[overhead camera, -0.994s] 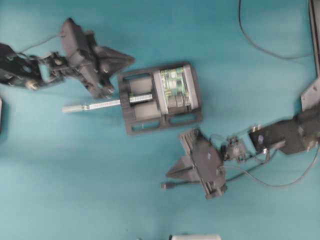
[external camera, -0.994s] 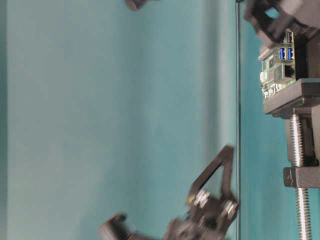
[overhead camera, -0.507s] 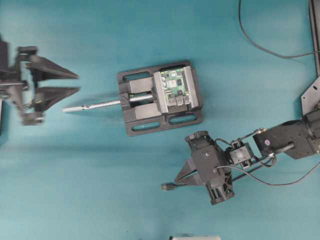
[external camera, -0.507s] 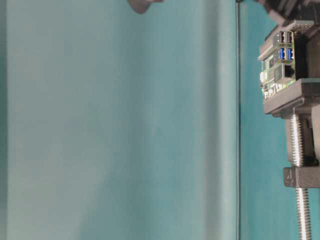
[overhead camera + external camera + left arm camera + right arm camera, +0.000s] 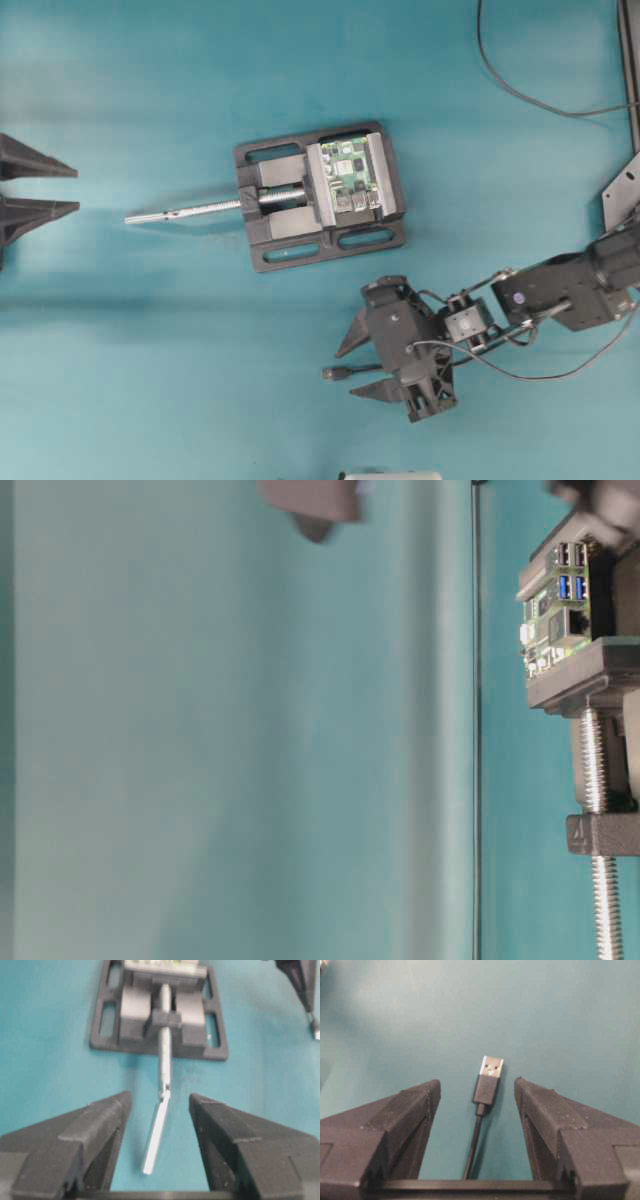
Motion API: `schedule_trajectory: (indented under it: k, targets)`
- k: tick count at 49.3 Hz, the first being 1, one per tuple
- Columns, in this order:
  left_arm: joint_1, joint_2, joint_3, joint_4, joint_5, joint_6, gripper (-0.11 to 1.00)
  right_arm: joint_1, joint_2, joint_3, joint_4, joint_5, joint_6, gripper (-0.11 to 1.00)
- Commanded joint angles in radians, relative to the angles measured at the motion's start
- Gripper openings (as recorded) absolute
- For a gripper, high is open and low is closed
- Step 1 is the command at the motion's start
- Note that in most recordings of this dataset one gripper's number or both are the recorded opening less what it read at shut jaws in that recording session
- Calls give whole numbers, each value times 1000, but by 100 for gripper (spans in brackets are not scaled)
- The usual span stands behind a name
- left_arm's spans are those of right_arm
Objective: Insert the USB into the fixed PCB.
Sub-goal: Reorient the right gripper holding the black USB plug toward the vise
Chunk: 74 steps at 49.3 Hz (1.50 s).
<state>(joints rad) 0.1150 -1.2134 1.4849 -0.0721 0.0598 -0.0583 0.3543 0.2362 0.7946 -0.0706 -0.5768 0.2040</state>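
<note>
With the right end effector [image 5: 477,1090] wide open and empty astride the USB [image 5: 488,1080] lying on the bench [image 5: 180,350], close squarely on the plug body, metallic tip protruding.

Left gripper [image 5: 60,189] body cut off by overhead frame edge. Fixed PCB [image 5: 160,963] mostly cropped in left wrist view. Blurred dark shape [image 5: 312,502] unidentifiable at table level.

Lighting was bright and even, with soft shadows on the teal bench [image 5: 150,330]. Table-level view was hazy, with a smeared dark shape at its top edge. Wrist views were soft: near jaws out of focus, vise [image 5: 160,1010] slightly blurred.
</note>
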Motion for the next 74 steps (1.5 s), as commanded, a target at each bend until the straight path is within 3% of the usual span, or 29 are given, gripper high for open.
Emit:
schedule_trajectory:
  k: [1,10,16,32,39,45,52,74]
  targets:
    - [20,12,-2,3,-55,3,69,15,11,-35,9,-6,-2,65]
    - [57,58,-5,8,-60,17,72,43,43,-60,63,-5,-11,64]
    - [57,87,-6,8,-67,17,72,49,43,-60,118,-5,-66,64]
    - [57,98,-9,8,-67,17,72,83,41,-55,440,-12,-336,64]
    - [57,98,-9,8,-67,17,72,143,41,-60,561,-15,-377,64]
    - [57,98,-8,8,-67,17,72,178,41,-51,637,-40,-380,64]
    - [57,98,-8,8,-67,15,72,187,43,-31,680,-84,-383,64]
    - [57,98,-6,8,-69,15,72,184,92,-37,704,-120,-425,64]
